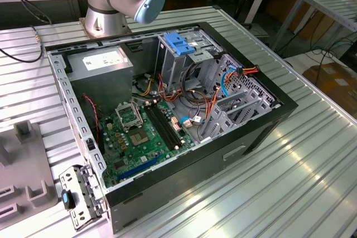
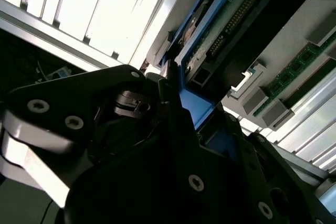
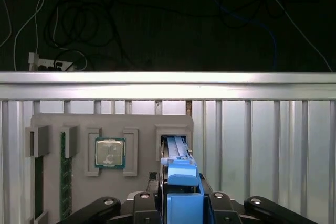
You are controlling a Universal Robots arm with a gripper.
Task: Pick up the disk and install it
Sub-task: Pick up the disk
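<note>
We see the pincer point(image 3: 182, 195) closed on the blue-railed disk point(image 3: 182, 174), which stands edge-on at its slot in the grey holder point(image 3: 79, 121) on the tabletop point(image 3: 262, 145). We judge the pickup underway and the installation in the open computer case point(image 1: 184, 179) not yet done.

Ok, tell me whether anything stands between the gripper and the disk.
Nothing visible does: in the first wrist view the gripper is shut on the disk at its blue rail, at the slot of the grey holder.
</note>
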